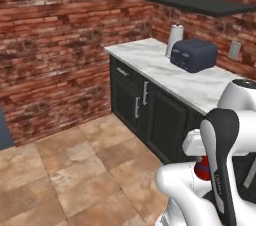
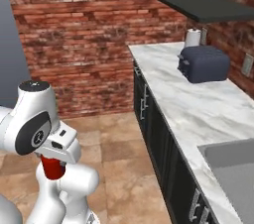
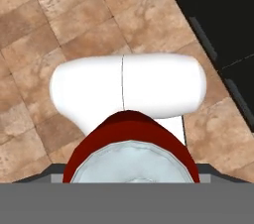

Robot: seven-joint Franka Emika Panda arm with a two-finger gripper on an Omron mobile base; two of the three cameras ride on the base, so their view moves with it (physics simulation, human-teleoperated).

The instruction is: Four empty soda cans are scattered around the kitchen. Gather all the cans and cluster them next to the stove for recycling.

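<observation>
Carrying a red can (image 3: 130,141) clamped in the gripper (image 2: 52,164), held high over the robot's own base beside the cabinets. Step in hand is transport; next calls for reaching the stove and setting it beside it.
</observation>
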